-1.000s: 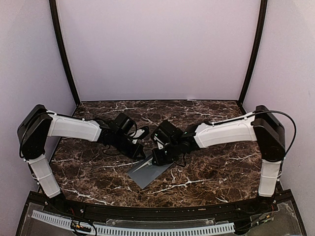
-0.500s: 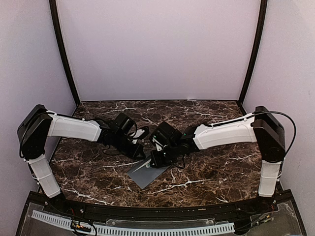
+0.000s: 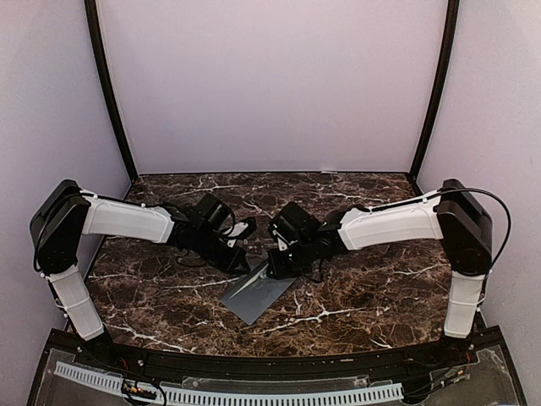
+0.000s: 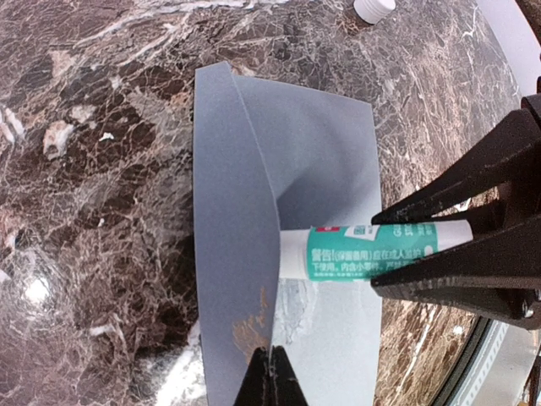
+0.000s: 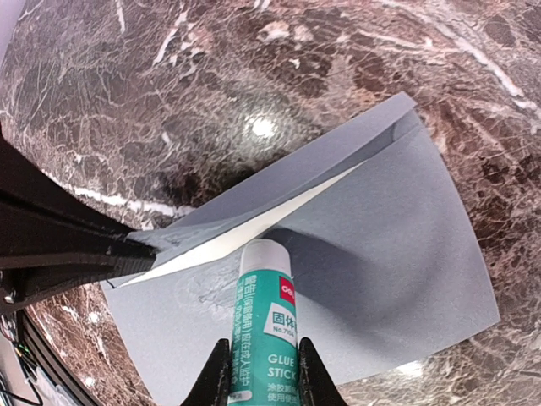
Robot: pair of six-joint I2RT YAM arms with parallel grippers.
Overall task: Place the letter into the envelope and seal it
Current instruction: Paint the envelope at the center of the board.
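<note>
At the middle of the marble table point(image 3: 380, 296), you've got both claws working on the grey envelope point(image 3: 258, 294).

Your left gripper point(image 4: 270, 376) is pinched tight on the long free edge of the flap point(image 4: 232, 237), near one end, holding it lifted off the envelope's body, which lies flat on the marble and skewed to the near edge. Your right gripper point(image 5: 262, 372) is clamped narrow round a teal-and-white glue stick point(image 5: 264, 309), and the stick's white end sits against the grey paper just under the raised flap. There's a shiny smear point(image 5: 203, 279) on the paper right beside that tip. A thin pale strip point(image 5: 254, 227) runs along the flap's edge in the right wrist view, but you can't tell whether that's the letter. A small white cap point(image 4: 374, 8) sits on the marble, well apart from the envelope.
</note>
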